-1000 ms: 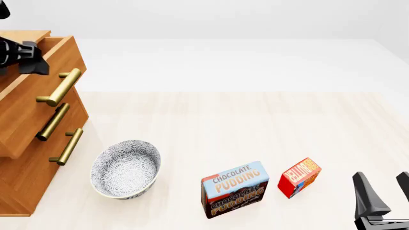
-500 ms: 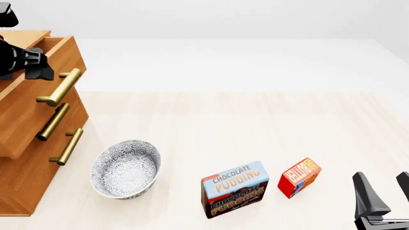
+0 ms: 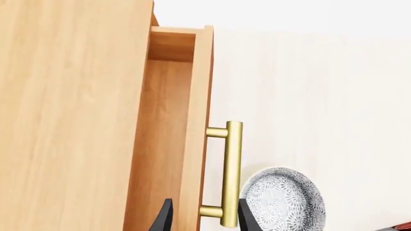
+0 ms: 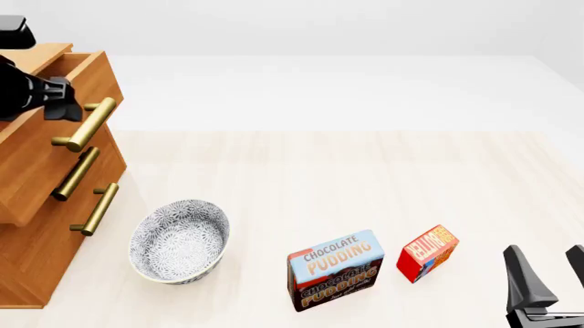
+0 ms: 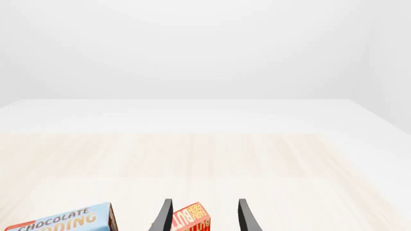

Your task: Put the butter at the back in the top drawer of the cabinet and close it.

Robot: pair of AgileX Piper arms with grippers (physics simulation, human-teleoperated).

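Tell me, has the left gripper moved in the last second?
Yes. In the front view the left gripper has shifted rightward, closer to the top drawer's brass handle; the cabinet stayed put.

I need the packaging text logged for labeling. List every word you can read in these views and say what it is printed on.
"CHOCOLATE PUDDING": on the top face of the pudding box, and again in larger letters on its front face.
Small line under the front "PUDDING": too small to read.
"BUTTER": on the top of the butter, only partly legible; its side lettering is blurred.
Cabinet, bowl: no text.
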